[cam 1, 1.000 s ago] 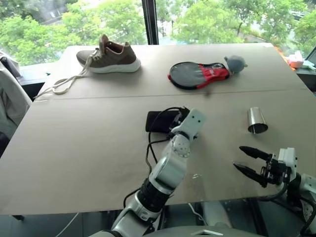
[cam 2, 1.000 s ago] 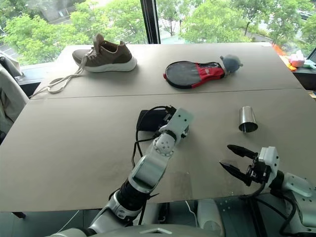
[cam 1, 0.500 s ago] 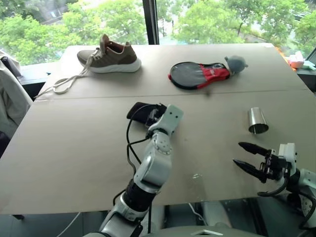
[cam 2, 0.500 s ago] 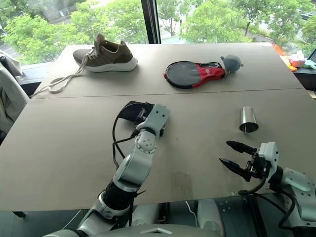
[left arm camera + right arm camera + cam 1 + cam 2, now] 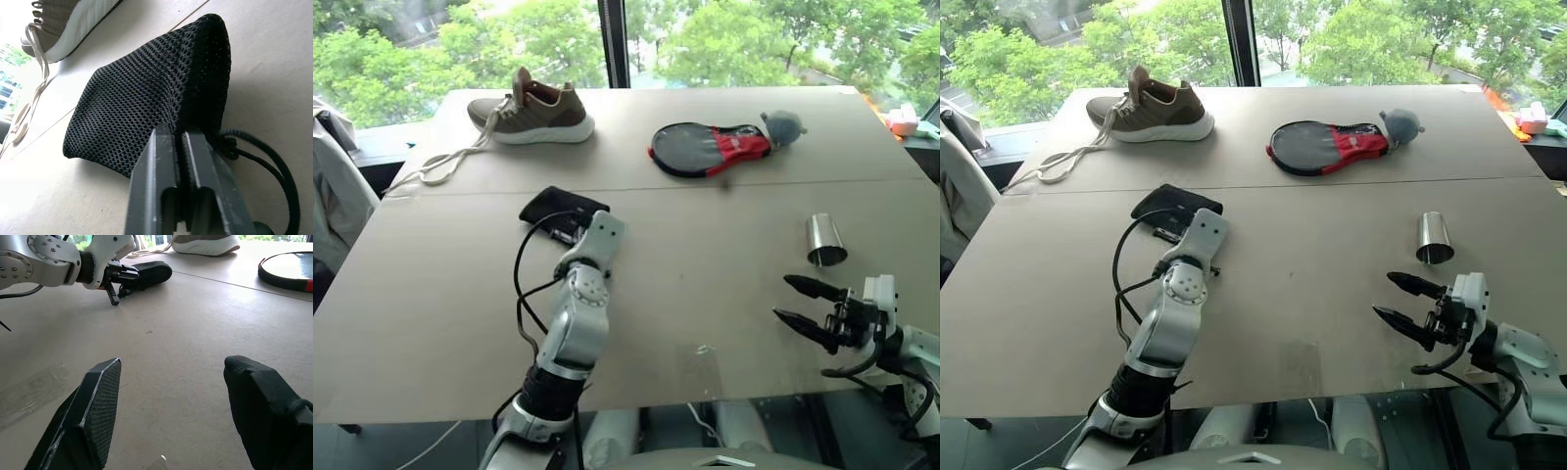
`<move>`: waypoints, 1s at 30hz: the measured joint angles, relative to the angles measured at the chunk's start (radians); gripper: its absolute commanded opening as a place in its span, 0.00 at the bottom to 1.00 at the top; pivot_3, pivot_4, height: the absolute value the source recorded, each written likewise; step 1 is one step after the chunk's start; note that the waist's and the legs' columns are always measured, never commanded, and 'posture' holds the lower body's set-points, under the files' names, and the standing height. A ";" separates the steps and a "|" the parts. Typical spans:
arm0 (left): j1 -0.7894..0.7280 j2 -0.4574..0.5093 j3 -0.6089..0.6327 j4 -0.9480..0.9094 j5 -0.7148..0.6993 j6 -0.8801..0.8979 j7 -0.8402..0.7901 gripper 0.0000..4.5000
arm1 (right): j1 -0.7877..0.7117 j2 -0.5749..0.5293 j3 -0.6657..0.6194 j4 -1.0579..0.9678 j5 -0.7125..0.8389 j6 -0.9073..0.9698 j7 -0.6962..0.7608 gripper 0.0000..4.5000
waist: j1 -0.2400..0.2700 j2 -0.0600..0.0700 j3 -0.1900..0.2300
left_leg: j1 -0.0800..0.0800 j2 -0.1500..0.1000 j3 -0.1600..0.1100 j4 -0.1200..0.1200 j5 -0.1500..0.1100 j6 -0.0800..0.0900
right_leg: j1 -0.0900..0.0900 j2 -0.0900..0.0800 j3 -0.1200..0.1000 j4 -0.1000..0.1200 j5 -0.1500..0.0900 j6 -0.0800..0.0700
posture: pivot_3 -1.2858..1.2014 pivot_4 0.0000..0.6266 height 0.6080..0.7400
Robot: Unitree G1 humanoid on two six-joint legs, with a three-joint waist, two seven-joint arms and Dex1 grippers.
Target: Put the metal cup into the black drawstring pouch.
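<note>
Left gripper (image 5: 178, 142) is pinched tight on the black drawstring pouch (image 5: 562, 207); right gripper (image 5: 798, 302) hangs with fingers spread wide, holding nothing.

Gripped at its corded end, the pouch lies flat on the tan table (image 5: 450, 294), left of centre, its cord (image 5: 274, 161) looping beside the closed fingers. The metal cup (image 5: 824, 240) lies on its side on the table's right, just beyond the right gripper and apart from it. Along the far edge sit a brown shoe (image 5: 530, 109) and a black-and-red paddle cover (image 5: 708, 149).
</note>
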 measured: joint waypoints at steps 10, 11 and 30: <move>0.125 0.018 0.059 -0.137 -0.247 -0.128 -0.256 0.02 | -0.075 0.036 -0.019 0.025 -0.025 -0.079 -0.056 0.75 | -0.004 0.001 0.000 | -0.001 0.001 0.000 -0.001 -0.001 -0.002 | -0.001 -0.002 0.002 0.000 -0.001 -0.002 | 0.52 0.24 1.00; 0.167 0.060 0.077 -0.178 -0.309 -0.170 -0.327 0.02 | -0.088 0.040 -0.031 0.027 -0.049 -0.112 -0.084 0.75 | -0.006 0.001 0.000 | -0.001 0.001 0.000 -0.001 -0.001 -0.002 | -0.001 -0.001 0.003 0.000 -0.001 -0.002 | 0.52 0.24 1.00; 0.411 0.189 0.429 -0.168 -0.722 -0.544 -0.558 0.02 | -0.141 0.004 -0.113 0.227 -0.429 -0.209 -0.599 0.75 | -0.005 0.004 -0.002 | 0.001 0.000 0.003 -0.001 0.000 0.000 | 0.000 0.001 0.000 0.000 -0.001 -0.003 | 0.52 0.24 1.00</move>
